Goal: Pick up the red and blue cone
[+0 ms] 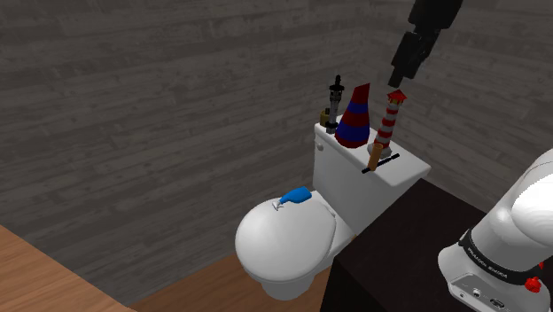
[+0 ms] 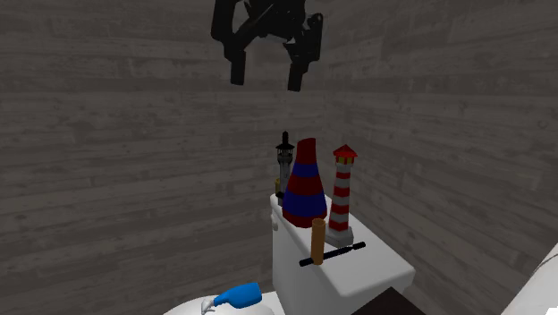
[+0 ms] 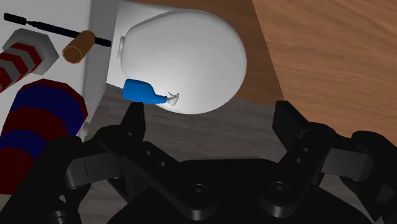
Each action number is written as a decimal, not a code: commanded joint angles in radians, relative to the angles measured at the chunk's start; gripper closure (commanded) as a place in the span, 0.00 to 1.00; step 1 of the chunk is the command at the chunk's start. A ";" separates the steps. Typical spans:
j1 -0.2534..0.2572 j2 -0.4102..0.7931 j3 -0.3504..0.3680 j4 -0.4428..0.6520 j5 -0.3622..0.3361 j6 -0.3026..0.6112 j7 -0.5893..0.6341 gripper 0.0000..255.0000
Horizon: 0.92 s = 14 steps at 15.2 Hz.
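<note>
The red and blue striped cone stands upright on the white toilet tank lid. My black gripper hangs open well above the tank, with nothing between its fingers. In the shoulder view the gripper is above and to the right of the cone. Seen from the wrist, the cone lies beside one finger, outside the gap.
A red and white lighthouse figure stands next to the cone, a dark figurine behind it. A brown cork and a black pen lie on the lid. A blue object rests on the toilet seat.
</note>
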 commanded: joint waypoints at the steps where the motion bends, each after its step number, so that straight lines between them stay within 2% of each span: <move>1: 0.000 0.000 0.000 0.000 0.000 0.000 0.000 0.00; 7: -0.027 0.195 -0.074 0.062 -0.051 0.097 -0.096 0.00; 14: -0.049 0.444 -0.151 0.189 -0.082 0.181 -0.200 0.00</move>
